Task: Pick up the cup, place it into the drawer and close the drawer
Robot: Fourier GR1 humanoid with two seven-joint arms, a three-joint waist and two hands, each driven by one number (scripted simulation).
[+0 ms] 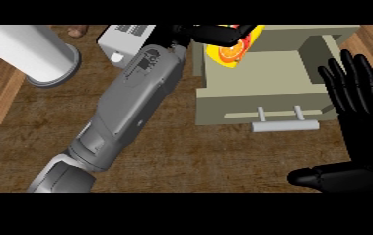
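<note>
The left hand (pixel 215 33) is reaching far across the brown wooden desk (pixel 218 155), its grey forearm (pixel 128 105) running diagonally from the lower left of the head view up to the top middle; its black fingers are curling round the cup (pixel 235 51), a yellow thing with an orange and red pattern, and are hiding a good part of it; the cup is hanging over the back left corner of the open drawer (pixel 255 78), just above or just inside its beige walls, and whether it is touching the drawer's floor I cannot tell; the drawer is standing pulled out toward the viewer, its front panel carrying a pale bar handle (pixel 284 125) on two short posts; the right hand (pixel 353 100) is showing at the right edge, released, its fingers straight and pointing up and its thumb lying low near the bottom right, and it is overlapping the drawer's right wall in the view without gripping anything; at the upper left a large white cylinder (pixel 40 56) is standing upright on the desk, its grey base ring at the bottom; just beside it, behind the forearm, a white box-like appliance (pixel 128 41) is sitting near the top edge.
</note>
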